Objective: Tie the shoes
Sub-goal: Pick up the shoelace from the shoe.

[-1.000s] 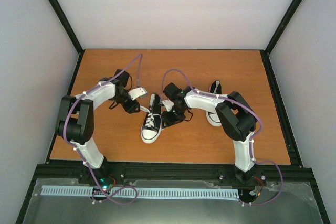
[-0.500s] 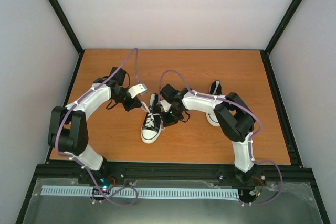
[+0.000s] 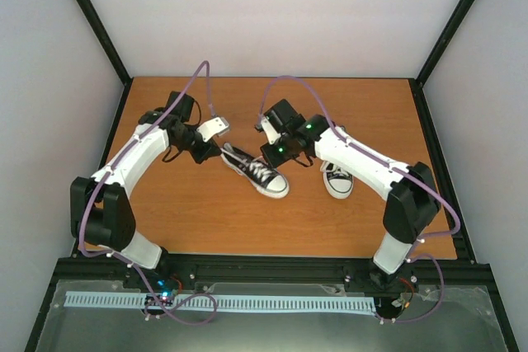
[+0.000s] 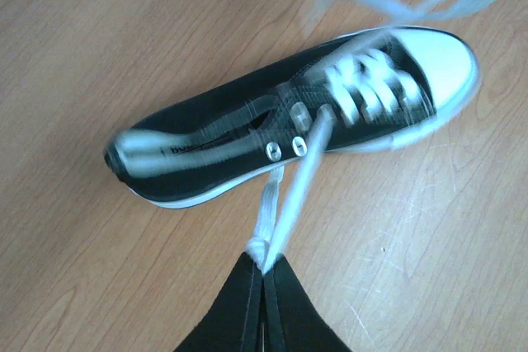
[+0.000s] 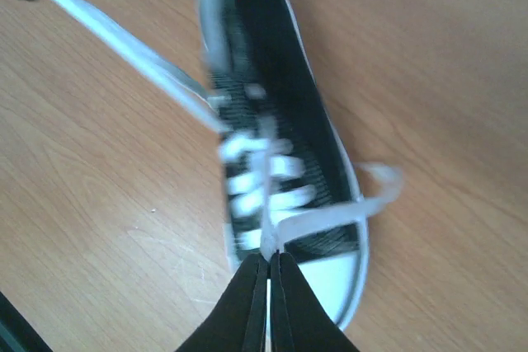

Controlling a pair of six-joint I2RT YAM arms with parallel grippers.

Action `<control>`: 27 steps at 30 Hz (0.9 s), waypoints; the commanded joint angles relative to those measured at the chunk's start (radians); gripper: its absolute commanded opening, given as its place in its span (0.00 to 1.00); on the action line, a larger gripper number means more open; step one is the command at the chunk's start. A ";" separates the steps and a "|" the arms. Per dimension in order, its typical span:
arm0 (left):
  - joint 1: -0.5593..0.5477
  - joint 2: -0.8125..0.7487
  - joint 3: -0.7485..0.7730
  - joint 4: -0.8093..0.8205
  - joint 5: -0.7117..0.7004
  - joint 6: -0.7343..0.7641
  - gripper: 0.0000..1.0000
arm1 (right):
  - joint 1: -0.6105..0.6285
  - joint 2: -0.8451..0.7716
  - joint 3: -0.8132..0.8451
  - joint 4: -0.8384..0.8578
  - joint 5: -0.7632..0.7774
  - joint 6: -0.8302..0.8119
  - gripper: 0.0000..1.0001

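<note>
The black, white-toed sneaker before me lies upright, toe toward four o'clock, its white laces untied and stretched out both sides. Its twin sits at its three o'clock, toe toward six.

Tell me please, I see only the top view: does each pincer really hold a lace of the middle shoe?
Observer: The left does. In the left wrist view the left pincer is shut on a white lace running taut from the upper eyelets of the shoe.
Operator: And the right one?
Observer: The right wrist view shows the right pincer shut on the other lace, near the white toe cap.
Operator: Is a bow made already?
Observer: I see none, though both wrist views are blurred.
</note>
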State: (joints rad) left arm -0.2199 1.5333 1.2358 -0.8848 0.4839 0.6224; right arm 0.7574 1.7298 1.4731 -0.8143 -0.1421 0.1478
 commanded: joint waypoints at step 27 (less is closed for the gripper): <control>-0.110 0.146 0.244 -0.147 0.072 -0.030 0.03 | -0.004 -0.189 0.041 -0.221 0.008 -0.123 0.03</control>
State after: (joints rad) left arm -0.3065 1.6890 1.4906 -0.9928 0.5259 0.5632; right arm 0.7574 1.5711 1.5414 -1.0065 -0.1635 0.0395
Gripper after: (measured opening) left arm 0.028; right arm 0.029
